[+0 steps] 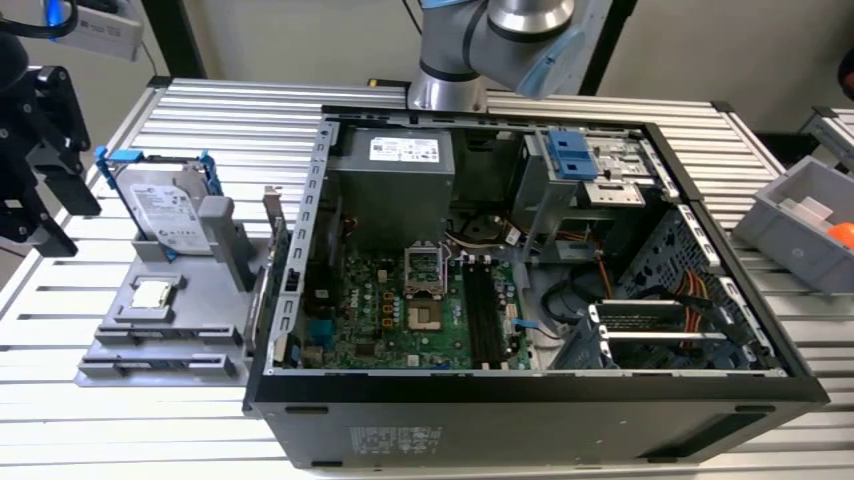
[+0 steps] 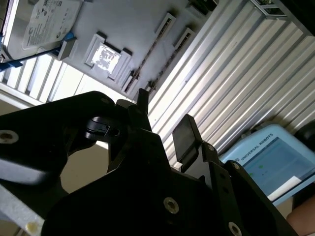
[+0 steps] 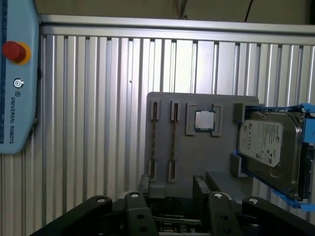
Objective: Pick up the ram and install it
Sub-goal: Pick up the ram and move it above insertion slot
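Though empty, hand [image 3: 172,181] well apart from ram [image 3: 155,142] in gray tray [image 3: 206,157]

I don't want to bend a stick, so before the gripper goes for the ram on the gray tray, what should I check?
1. The gripper is open and empty: ok, its fingers stand apart with nothing between.
2. The ram sits in the gray tray: ok, on edge between its end holders.
3. The gripper lines up with the ram: ok in the first wrist view; it is still well above it.
4. Neighbours are clear: ok, the processor and the hard drive lie apart from it.
5. The memory slots in the open case are free: ok, they look empty.
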`<state>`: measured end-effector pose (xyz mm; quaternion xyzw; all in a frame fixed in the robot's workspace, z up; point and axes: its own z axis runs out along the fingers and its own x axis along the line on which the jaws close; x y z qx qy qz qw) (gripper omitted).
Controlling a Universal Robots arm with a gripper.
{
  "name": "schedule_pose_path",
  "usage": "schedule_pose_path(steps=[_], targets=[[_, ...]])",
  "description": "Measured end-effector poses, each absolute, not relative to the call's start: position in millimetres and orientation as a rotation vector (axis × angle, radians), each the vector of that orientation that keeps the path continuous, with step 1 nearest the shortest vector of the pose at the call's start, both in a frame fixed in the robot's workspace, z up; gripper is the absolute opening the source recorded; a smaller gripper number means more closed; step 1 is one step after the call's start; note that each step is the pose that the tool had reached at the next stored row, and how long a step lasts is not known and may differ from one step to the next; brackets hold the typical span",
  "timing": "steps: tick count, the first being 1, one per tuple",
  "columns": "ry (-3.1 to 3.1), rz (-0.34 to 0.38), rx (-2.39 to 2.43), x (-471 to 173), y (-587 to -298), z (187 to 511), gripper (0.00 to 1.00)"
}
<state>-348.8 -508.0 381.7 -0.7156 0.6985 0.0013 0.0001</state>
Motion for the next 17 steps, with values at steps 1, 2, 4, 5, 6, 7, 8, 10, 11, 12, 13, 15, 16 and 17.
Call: schedule_pose_path(steps=[1,2,4,5,6,7,8,10,11,12,13,15,16,17], targets=[[2.195,0.004,-2.248,-348.8,-508.0,381.4,1.0],[2.195,0.004,-2.247,-348.8,-508.0,381.1,1.0],[2.196,0.004,-2.247,-348.8,-508.0,380.6,1.0],[2.196,0.004,-2.246,-348.8,-508.0,380.4,1.0],[2.196,0.004,-2.246,-348.8,-508.0,380.1,1.0],[2.196,0.004,-2.246,-348.8,-508.0,379.9,1.0],[2.197,0.004,-2.246,-348.8,-508.0,379.4,1.0],[2.197,0.004,-2.246,-348.8,-508.0,379.0,1.0],[2.197,0.004,-2.246,-348.8,-508.0,378.8,1.0],[2.197,0.004,-2.246,-348.8,-508.0,378.6,1.0],[2.197,0.004,-2.246,-348.8,-508.0,378.3,1.0],[2.197,0.004,-2.246,-348.8,-508.0,377.7,1.0],[2.197,0.004,-2.246,-348.8,-508.0,377.4,1.0],[2.197,0.004,-2.246,-348.8,-508.0,377.2,1.0]])
